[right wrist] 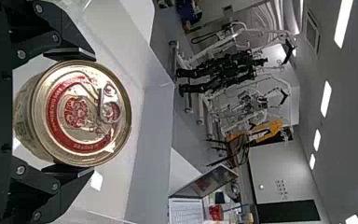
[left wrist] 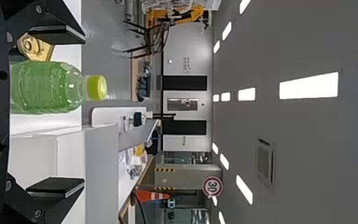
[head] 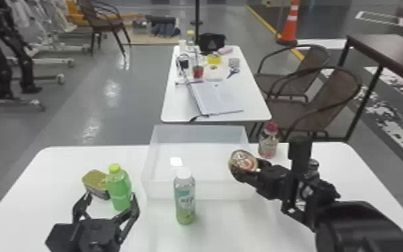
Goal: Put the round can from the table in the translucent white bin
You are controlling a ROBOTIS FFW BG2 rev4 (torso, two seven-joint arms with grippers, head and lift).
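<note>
So on the far left of the white table (head: 351,181) there was a squarish tin (head: 92,179) with a gold top, and just beside it a green bottle (head: 119,191) with a yellow-green cap, standing upright. The left gripper (head: 111,197) was down there too, fingers spread wide and the bottle between them; in its wrist view, neither fingertip pad was touching it.

Moving right, a clear bottle (head: 184,201) with a white cap and a green bottom stood upright in front of the translucent white bin (head: 211,191). Behind the bin, on a second table (head: 177,107), sat an open binder (head: 212,97).

Then the good bit: the round can (head: 243,161) was up over the right side of the bin, tilted, with its gold and red lid and pull tab showing. The right gripper (head: 253,169) had it pinched by its sides, one finger on each.

Past that, a bottle with a red cap (head: 268,144) stood upright near the bin's right side, and brown chairs (head: 331,90) and an orange cone (head: 290,25) were further back.
</note>
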